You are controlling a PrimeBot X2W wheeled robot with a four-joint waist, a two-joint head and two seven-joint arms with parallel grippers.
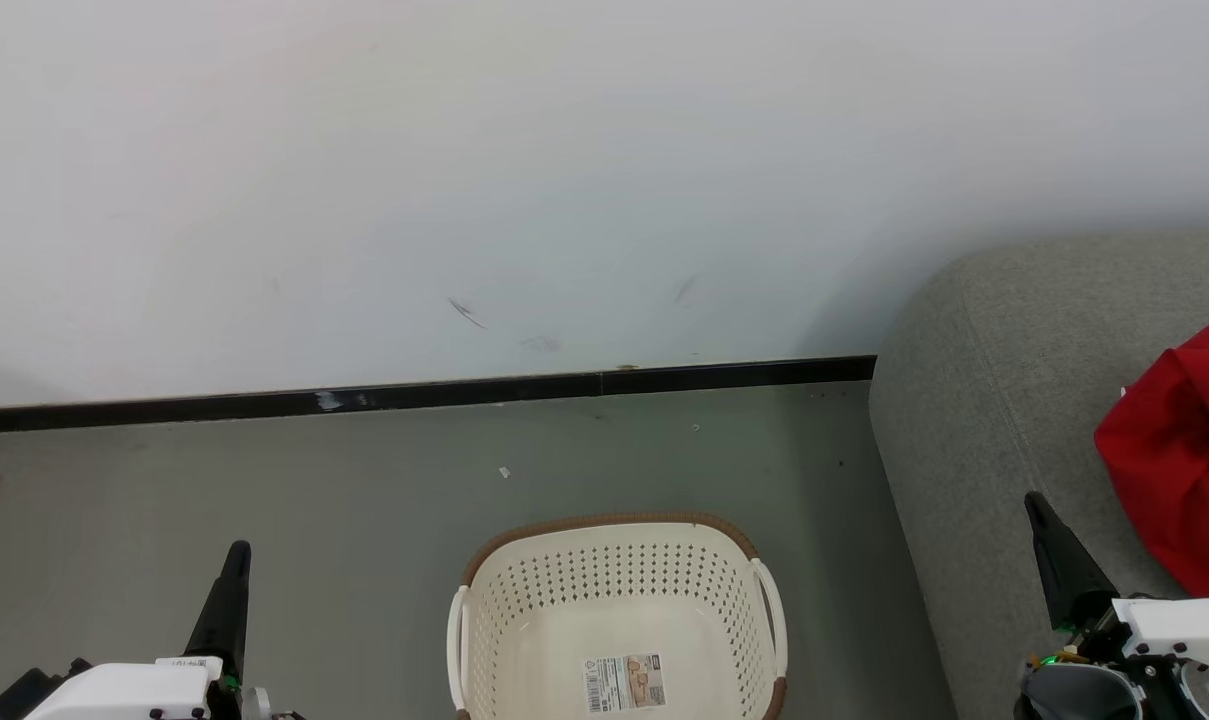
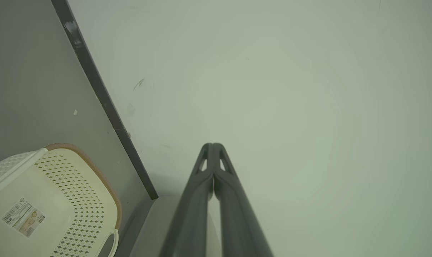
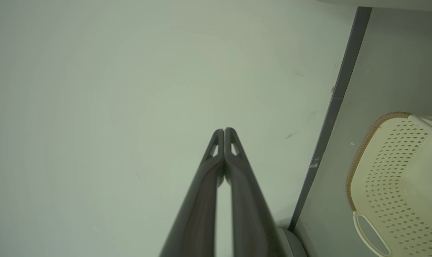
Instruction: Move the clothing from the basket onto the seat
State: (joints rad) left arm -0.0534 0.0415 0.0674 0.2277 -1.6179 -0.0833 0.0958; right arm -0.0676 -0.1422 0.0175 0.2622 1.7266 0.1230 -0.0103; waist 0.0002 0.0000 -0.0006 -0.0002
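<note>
Evidently the task looks finished: the clothing (image 1: 1179, 460) lies on the seat (image 1: 964, 400), the basket (image 1: 604, 522) carries just a label (image 1: 624, 683), and the left gripper (image 1: 239, 550) and right gripper (image 1: 1033, 502), both closed empty, need merely rest.

Red, white-striped clothing (image 1: 1179, 450) lies bunched on the light grey sofa (image 1: 974, 400), inward of its rounded corner. The cream perforated basket (image 1: 614, 575) stands upright on the floor (image 1: 264, 480) beside the sofa's edge.

Materials and finishes
Basket (image 1: 614, 575): smooth cream plastic, perforated; woven-look brown rim (image 1: 614, 520); paper label (image 1: 624, 683). Seat (image 1: 974, 420): matt grey cloth, coarse weave. Clothing (image 1: 1179, 460): soft red fabric. Floor (image 1: 264, 500): smooth matt grey. Wall (image 1: 564, 150): matt white, scuffed. Skirting (image 1: 464, 392): glossy black.
</note>
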